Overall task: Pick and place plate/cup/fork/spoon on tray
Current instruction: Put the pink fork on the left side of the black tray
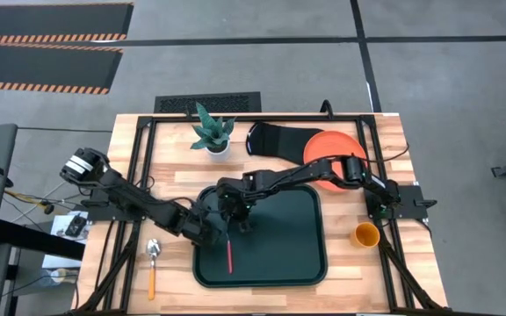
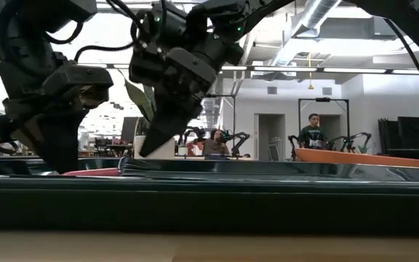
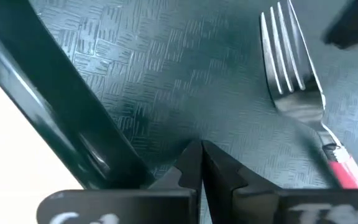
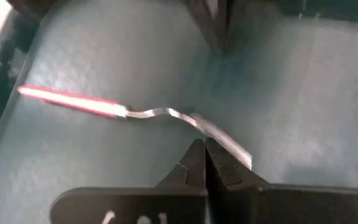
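Observation:
The fork point(image 1: 228, 254), with silver tines and a red handle, lies tipped on its side on the floor of the dark green tray point(image 1: 310, 263). It also shows in the left wrist view point(image 3: 303, 93) and the right wrist view point(image 4: 166, 113). My left gripper point(image 3: 202, 148) is shut over the tray floor, beside the tray's left rim point(image 3: 55, 106) and apart from the fork. My right gripper point(image 4: 204, 147) is shut, right beside the fork's tines. The spoon point(image 1: 152, 263) lies on the table left of the tray. The cup point(image 1: 365, 234) stands right of it. The plate point(image 1: 336, 151) lies at the far right. My right gripper points its shut fingers down at the tray from the far side, right beside the fork's tine end point(image 4: 229, 144). I cannot tell whether they touch the tines. The fork lies tipped on its side on the tray floor.
A black oven mitt point(image 1: 271, 140) lies next to the plate at the far edge. A small potted plant point(image 1: 211, 133) stands at the far left of centre. Both arms cross above the tray's far left part. People show in the room beyond the table point(image 2: 311, 131).

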Motion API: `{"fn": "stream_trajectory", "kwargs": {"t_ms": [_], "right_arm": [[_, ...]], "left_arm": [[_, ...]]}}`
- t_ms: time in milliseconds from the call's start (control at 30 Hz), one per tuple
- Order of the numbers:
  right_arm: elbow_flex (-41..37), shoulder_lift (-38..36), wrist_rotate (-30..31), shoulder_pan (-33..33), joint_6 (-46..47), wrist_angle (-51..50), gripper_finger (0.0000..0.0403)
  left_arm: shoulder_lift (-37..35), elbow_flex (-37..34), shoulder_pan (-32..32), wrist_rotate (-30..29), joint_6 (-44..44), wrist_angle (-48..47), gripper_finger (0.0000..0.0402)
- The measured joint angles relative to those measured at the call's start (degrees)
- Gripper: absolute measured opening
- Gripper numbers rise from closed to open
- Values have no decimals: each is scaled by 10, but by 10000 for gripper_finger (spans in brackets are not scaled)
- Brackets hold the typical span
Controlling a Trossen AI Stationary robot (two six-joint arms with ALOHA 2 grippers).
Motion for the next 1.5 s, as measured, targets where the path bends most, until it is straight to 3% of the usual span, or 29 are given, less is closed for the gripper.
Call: {"fn": "stream_trajectory", "kwargs": {"t_ms": [833, 1067, 1500], "right_arm": [[2, 71, -24, -15, 90, 128, 8], [0, 15, 22, -19, 81, 73, 8], [0, -20, 27, 5, 59, -46, 29]], "left_arm": [[3, -2, 4, 7, -5, 23, 0], [4, -2, 5, -9, -1, 30, 0], [-33, 0, 1, -42, 17, 25, 0]]}}
